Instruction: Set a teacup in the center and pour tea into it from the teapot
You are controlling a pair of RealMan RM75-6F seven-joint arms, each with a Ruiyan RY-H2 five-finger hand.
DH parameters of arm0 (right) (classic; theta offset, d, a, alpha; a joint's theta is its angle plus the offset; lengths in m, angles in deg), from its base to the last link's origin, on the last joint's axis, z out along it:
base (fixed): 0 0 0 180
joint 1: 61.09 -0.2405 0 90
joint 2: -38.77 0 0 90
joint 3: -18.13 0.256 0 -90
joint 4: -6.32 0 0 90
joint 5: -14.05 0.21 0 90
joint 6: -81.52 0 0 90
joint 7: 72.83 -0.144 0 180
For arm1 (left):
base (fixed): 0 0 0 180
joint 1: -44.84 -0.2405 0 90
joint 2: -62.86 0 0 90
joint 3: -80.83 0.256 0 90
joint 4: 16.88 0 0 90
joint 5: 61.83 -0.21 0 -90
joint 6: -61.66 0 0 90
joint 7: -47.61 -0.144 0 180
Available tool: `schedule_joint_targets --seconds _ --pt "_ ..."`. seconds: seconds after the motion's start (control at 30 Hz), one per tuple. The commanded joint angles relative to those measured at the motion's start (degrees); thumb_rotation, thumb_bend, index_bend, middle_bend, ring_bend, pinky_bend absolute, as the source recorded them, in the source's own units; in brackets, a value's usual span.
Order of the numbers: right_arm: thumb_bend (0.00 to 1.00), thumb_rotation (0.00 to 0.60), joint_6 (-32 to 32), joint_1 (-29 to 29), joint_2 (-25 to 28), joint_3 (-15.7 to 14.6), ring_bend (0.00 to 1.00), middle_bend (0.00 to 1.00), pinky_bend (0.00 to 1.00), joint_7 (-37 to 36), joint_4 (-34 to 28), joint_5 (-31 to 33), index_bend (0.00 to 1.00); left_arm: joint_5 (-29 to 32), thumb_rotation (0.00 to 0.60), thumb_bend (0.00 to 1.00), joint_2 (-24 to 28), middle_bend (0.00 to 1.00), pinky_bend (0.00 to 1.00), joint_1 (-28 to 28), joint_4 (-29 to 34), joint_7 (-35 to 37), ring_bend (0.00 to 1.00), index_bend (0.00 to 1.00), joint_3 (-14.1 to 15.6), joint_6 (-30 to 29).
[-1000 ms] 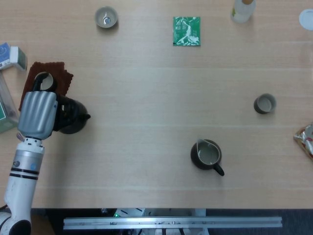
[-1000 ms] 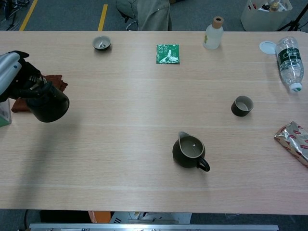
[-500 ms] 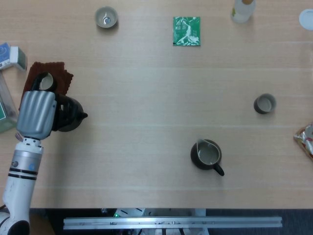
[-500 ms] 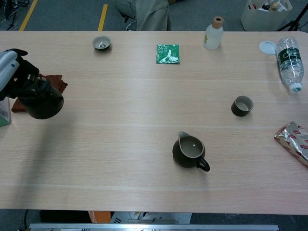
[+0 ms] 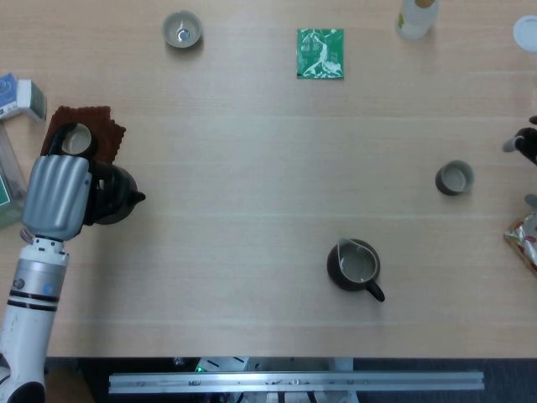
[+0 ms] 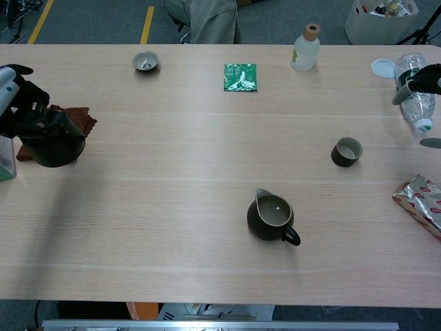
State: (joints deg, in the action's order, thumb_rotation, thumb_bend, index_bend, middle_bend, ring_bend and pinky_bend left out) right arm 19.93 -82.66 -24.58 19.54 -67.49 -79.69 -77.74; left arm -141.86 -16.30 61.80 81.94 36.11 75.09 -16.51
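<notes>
Head view, far left of the table (image 5: 252,168): black teapot (image 5: 113,195), spout pointing toward the middle, grasped by the left hand (image 5: 57,196), whose fingers curl over its top and handle side. Just behind it, a brown cloth (image 5: 107,134). Teacup (image 5: 455,178): well to the right, upright, standing alone, untouched. Right hand (image 6: 420,79): only fingertips show at the right edge, near the teacup and apart from it; it is spread open. Dark pitcher (image 5: 356,265): front centre, handle toward the near edge. Second small cup (image 5: 182,29): far side.
</notes>
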Motion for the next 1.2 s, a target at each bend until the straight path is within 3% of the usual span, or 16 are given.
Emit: schedule_joint_targets --seconds 0.03,0.63,1.2 --pt "0.10 0.600 1.82 -1.40 -1.93 0.07 0.17 0.31 0.28 1.40 1.31 0.72 0.32 -0.36 0.555 0.38 0.45 1.00 0.14 -0.13 0.45 0.04 0.85 0.91 0.13 -0.22" --pt "0.10 0.600 11.52 -7.04 -12.89 0.51 0.17 0.31 0.29 10.35 9.78 8.41 0.32 -0.83 0.560 0.38 1.94 1.00 0.14 -0.93 1.88 0.60 0.85 0.91 0.79 -0.46" --pt "0.10 0.600 14.46 -10.03 -19.03 0.23 0.17 0.31 0.29 15.42 14.98 11.96 0.32 -0.62 0.559 0.38 1.97 1.00 0.14 -1.28 1.09 1.79 0.85 0.91 0.91 -0.24"
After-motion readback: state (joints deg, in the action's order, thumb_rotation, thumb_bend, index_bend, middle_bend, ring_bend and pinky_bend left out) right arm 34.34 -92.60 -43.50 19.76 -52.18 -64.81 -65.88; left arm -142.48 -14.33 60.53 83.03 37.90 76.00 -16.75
